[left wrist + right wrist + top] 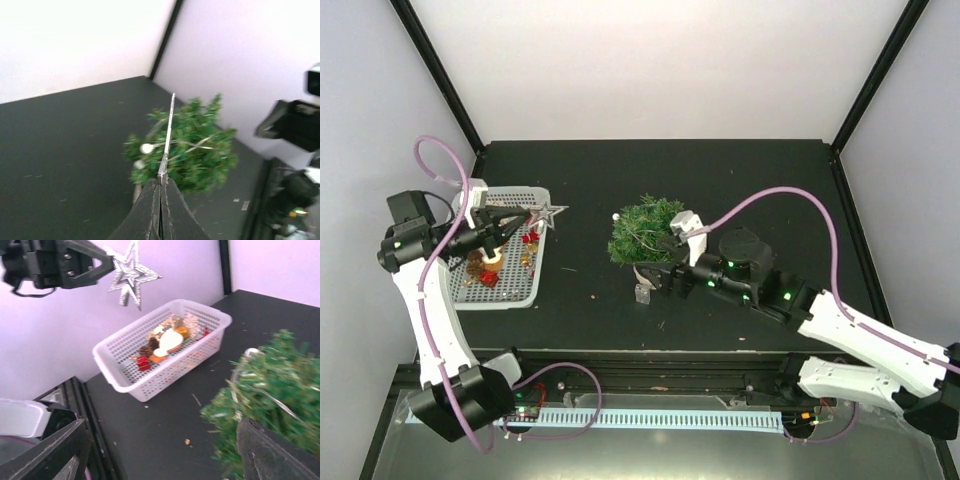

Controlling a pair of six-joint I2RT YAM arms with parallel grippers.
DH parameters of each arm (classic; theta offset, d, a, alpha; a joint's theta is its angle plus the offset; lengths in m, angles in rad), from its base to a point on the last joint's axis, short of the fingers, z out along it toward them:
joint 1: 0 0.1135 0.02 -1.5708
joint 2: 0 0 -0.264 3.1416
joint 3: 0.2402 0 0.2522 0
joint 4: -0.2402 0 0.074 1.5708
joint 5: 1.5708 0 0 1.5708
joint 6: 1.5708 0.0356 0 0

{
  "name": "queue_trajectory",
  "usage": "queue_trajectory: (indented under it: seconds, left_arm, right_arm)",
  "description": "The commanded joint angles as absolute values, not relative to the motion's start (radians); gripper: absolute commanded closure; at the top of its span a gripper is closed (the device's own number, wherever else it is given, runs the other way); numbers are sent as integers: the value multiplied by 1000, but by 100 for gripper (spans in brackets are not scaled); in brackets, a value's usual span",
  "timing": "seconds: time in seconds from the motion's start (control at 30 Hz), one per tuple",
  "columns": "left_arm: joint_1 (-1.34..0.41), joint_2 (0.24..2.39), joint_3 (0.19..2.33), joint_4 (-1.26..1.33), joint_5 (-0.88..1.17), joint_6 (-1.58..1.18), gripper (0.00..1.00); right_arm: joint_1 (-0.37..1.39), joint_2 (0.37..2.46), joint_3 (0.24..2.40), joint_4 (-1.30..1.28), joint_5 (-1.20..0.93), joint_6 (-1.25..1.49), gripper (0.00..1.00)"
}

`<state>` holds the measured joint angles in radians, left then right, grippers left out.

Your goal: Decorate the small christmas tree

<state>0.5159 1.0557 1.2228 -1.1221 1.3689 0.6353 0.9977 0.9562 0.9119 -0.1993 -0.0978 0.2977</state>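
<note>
Standing just beyond the right gripper [658, 280], the small christmas tree [645, 231] was a bushy green fir with silver strands and a few small white balls [146, 148] in its branches. We could not make out its pot clearly. In the right wrist view the tree crowded over one finger of that gripper. The two fingers were spread wide with only bare black table [165, 405] between them, so we read the gripper as open. We could not tell whether it touched the tree.

From the left gripper [525, 216], the tree lay ahead, well apart and lower. That gripper's fingers were pinched tight on one point of a silver star [550, 213], held in the air and aimed toward the tree. In the left wrist view the star showed edge-on, a thin bright line rising from the closed fingertips. Below the left gripper sat a white mesh basket [510, 192] holding the other ornaments [162, 345], with red, gold and white pieces among them.

We judged the step in hand to be carrying the star to the tree. The next move would call for the left gripper to travel forward until the star hung over the crown, then lower it and seat a point among the top branches before letting go. The right gripper, so near the tree's base, looked placed to steady it.
</note>
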Motion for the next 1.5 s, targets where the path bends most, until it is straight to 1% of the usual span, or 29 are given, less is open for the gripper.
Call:
queue_trajectory:
  seconds: [0.0, 0.1, 0.23, 0.27, 0.3, 0.37, 0.4, 0.43, 0.53, 0.83, 0.97, 1.17, 1.27, 1.47]
  left_arm:
    - [429, 1096, 1269, -1262, 1555, 701, 98]
    - [345, 1077, 1265, -1259, 1575, 694, 98]
    - [250, 1031, 1255, -1121, 1599, 501, 98]
    - [235, 1018, 1240, -1042, 1629, 403, 98]
    - [225, 1000, 1214, -913, 1666, 250, 98]
    - [211, 959, 1132, -519, 1739, -117, 98]
    - [203, 945, 1114, -396, 1733, -226, 98]
    - [201, 932, 1108, -369, 1723, -246, 98]
    - [200, 904, 1099, -436, 1708, -192, 98]
    - [192, 876, 1076, -488, 1747, -151, 98]
    - [190, 876, 1069, -530, 1759, -113, 98]
    - [183, 860, 1037, -509, 1759, -121, 99]
    - [180, 845, 1024, -482, 1759, -147, 98]
    - [176, 835, 1015, -468, 1759, -159, 98]
  right_arm:
    - [1010, 1042, 955, -69, -253, 332, 19]
    - [1031, 1113, 999, -27, -266, 333, 19]
    - [1037, 1189, 1047, 21, -286, 350, 19]
    - [1038, 1200, 1053, 39, -290, 355, 19]
    - [1037, 1212, 1061, 55, -294, 359, 19]
    - [1039, 1227, 1074, 79, -298, 366, 19]
    - [1039, 1230, 1077, 89, -299, 369, 19]
    - [1039, 1233, 1082, 99, -300, 373, 19]
    - [1039, 1246, 1088, 122, -311, 381, 19]
    - [1040, 1278, 1114, 148, -320, 384, 20]
    - [1039, 1289, 1121, 157, -309, 380, 24]
    - [1040, 1305, 1129, 184, -310, 382, 27]
    - [1040, 1313, 1137, 189, -309, 380, 31]
    - [1039, 1334, 1155, 194, -329, 386, 54]
